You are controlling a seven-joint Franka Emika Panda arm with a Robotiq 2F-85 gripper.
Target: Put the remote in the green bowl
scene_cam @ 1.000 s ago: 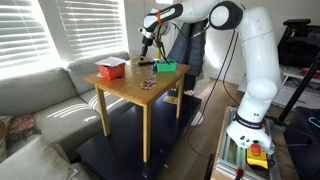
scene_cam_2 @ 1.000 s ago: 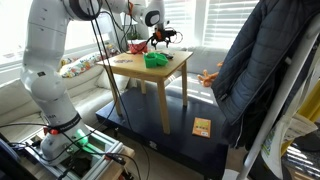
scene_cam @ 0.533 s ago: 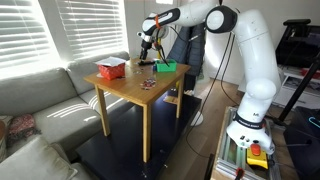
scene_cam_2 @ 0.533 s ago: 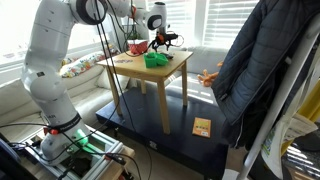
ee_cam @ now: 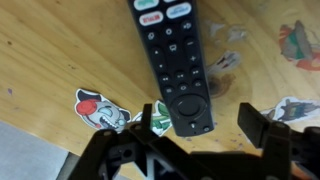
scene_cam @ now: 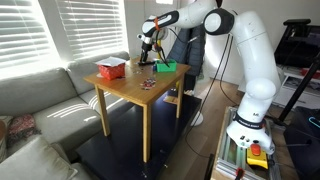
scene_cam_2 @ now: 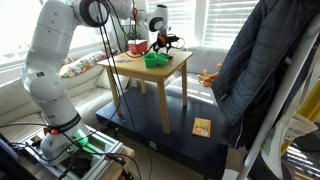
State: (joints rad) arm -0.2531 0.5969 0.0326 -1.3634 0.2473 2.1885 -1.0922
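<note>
**Hovering over the remote, gripper spread**

Wrist view. The remote lies flat, buttons up, on the bare table among stickers. The fingers stand wide apart, one on each side of its near end, and neither touches it. The gap lies across the remote's narrow width, probably so that closing would pinch its slim sides.

Exterior view. The gripper points down over the table's far edge, between the red container and the bowl. The bowl sits at the far corner nearest the robot. The remote is a slim dark bar under the fingers here. With the bowl just beside it, the carry looks short.

Exterior view. The bowl lies on the table in front of the gripper, and its inside cannot be read. Judged: the grasp is not yet made, so lowering and closing come next.
</note>
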